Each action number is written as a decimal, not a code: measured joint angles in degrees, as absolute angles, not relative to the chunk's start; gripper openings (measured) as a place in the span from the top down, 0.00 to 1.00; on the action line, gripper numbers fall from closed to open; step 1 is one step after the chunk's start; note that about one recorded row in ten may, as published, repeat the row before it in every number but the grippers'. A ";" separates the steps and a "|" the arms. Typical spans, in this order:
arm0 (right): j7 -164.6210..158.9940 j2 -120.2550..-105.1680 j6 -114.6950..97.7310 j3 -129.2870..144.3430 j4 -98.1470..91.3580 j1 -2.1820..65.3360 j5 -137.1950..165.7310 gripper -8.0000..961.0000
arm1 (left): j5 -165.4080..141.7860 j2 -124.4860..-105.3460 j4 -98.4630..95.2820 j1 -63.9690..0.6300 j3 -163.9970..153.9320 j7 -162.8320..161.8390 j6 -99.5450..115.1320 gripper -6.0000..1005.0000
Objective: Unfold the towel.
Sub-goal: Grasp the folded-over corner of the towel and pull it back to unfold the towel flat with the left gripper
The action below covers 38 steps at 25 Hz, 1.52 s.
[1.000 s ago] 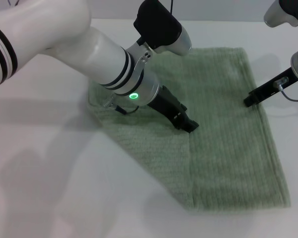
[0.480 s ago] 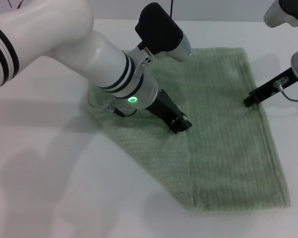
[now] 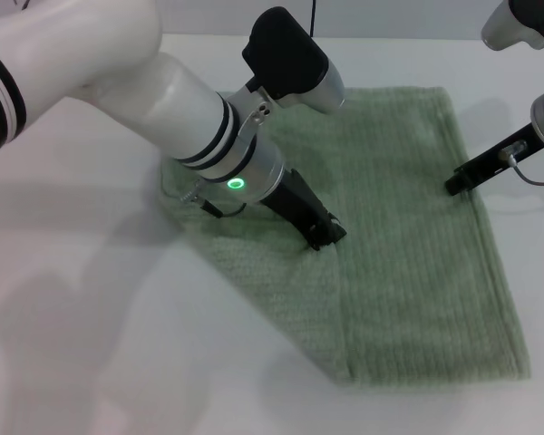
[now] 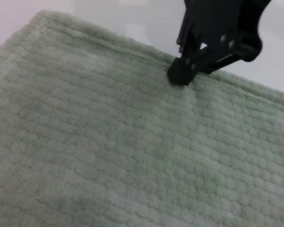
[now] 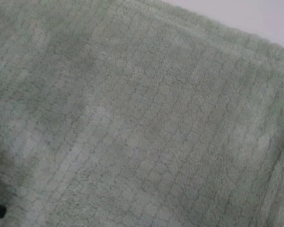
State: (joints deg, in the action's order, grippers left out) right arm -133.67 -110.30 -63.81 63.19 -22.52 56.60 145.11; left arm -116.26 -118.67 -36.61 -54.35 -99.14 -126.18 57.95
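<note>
The pale sage-green towel [image 3: 408, 236] lies flat on the white table, with a layer edge running from its middle down to the near hem. My left gripper [image 3: 325, 233] is low on the towel's middle, at the top of that layer edge, shut on the cloth. My right gripper [image 3: 455, 185] is shut, with its tip resting on the towel's right hem. It also shows in the left wrist view [image 4: 180, 75], touching the hem. The right wrist view shows mostly towel [image 5: 142, 113].
The white table [image 3: 91, 344] lies bare to the left of and in front of the towel. My left arm [image 3: 163, 100] reaches across the towel's far left part and hides it.
My left gripper has slid left across the towel, and the top of the layer edge has moved left with it. The right gripper has not moved.
</note>
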 joint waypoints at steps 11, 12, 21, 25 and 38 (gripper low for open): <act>-133.68 -110.23 -63.81 63.19 -22.56 56.45 145.10 0.99 | -120.05 -118.03 -37.55 -53.91 -87.56 -120.88 66.82 0.91; -133.68 -110.21 -63.81 63.19 -22.55 56.45 145.10 0.99 | -121.46 -118.02 -37.69 -53.88 -86.08 -120.69 67.75 0.92; -133.58 -110.21 -63.81 63.19 -22.50 56.42 145.10 0.99 | -125.03 -117.96 -39.31 -53.08 -83.33 -120.58 71.03 0.92; -133.48 -110.21 -63.81 63.19 -22.50 56.43 145.11 0.99 | -125.16 -117.43 -41.45 -51.94 -82.79 -120.58 72.81 0.92; -132.99 -110.22 -63.81 63.14 -22.40 56.57 145.10 0.99 | -131.68 -117.68 -47.32 -49.85 -77.63 -120.58 79.88 0.92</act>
